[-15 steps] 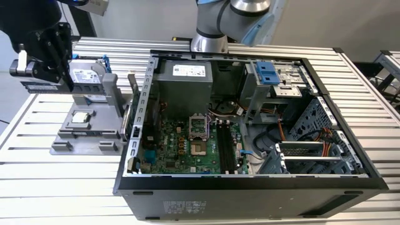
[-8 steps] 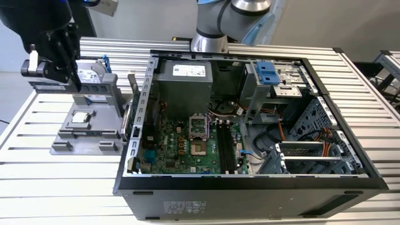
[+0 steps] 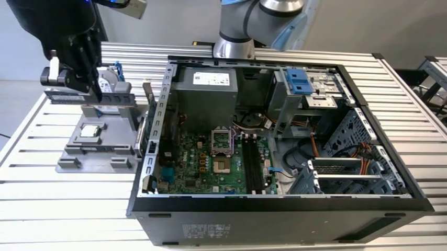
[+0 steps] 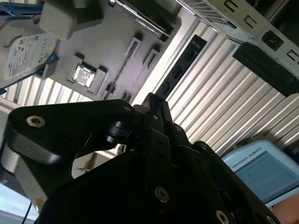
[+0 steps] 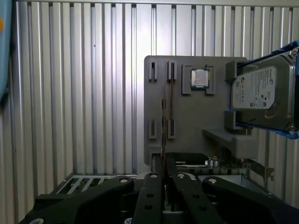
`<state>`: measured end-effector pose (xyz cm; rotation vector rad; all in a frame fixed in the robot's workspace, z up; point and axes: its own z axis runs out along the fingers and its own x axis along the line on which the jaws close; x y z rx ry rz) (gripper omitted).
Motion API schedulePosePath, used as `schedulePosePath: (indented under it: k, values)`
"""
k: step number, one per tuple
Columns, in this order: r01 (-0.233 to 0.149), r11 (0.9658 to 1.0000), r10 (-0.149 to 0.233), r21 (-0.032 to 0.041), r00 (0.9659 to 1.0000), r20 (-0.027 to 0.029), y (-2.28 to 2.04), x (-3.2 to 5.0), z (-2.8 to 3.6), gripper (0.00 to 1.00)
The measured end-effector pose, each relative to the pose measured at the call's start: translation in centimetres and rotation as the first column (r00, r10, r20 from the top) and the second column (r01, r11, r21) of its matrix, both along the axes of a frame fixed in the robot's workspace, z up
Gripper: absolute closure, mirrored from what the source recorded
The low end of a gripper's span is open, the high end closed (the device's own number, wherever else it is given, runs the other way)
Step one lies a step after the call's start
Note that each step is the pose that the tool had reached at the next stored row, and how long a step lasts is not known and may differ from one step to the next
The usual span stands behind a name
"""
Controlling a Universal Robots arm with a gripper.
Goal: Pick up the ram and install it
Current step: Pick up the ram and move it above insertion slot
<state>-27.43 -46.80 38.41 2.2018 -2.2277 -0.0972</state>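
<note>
My black gripper (image 3: pixel 73 88) hangs over the grey parts fixture (image 3: pixel 98 152) at the exterior view's left, beside the open computer case. It is shut on the ram (image 3: pixel 64 96), a thin dark stick that lies level just above the fixture. In the first wrist view the ram (image 5: pixel 163 122) shows edge-on, running out from between the closed fingertips (image 5: pixel 152 183) over the fixture (image 5: pixel 196 116). The second wrist view also has the ram (image 4: pixel 119 70) as a thin line past the gripper (image 4: pixel 150 101). The long black memory slots (image 3: pixel 253 163) lie on the green motherboard inside the case.
On the fixture sit a silver hard drive with a blue bracket (image 3: pixel 108 78) (image 5: pixel 264 93) and a small square silver chip (image 3: pixel 89 130) (image 5: pixel 200 78). The open case (image 3: pixel 150 157) has tall metal walls, a power supply (image 3: pixel 206 89), cables and drive cages (image 3: pixel 349 175). Everything stands on a ribbed aluminium table (image 3: pixel 28 204).
</note>
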Motion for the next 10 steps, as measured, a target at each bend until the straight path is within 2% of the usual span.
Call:
schedulePosePath:
  k: [10]
  values:
    - [0.000,1.0000,0.000,0.0001,1.0000,-0.0054,0.00,2.67,0.00,1.00]
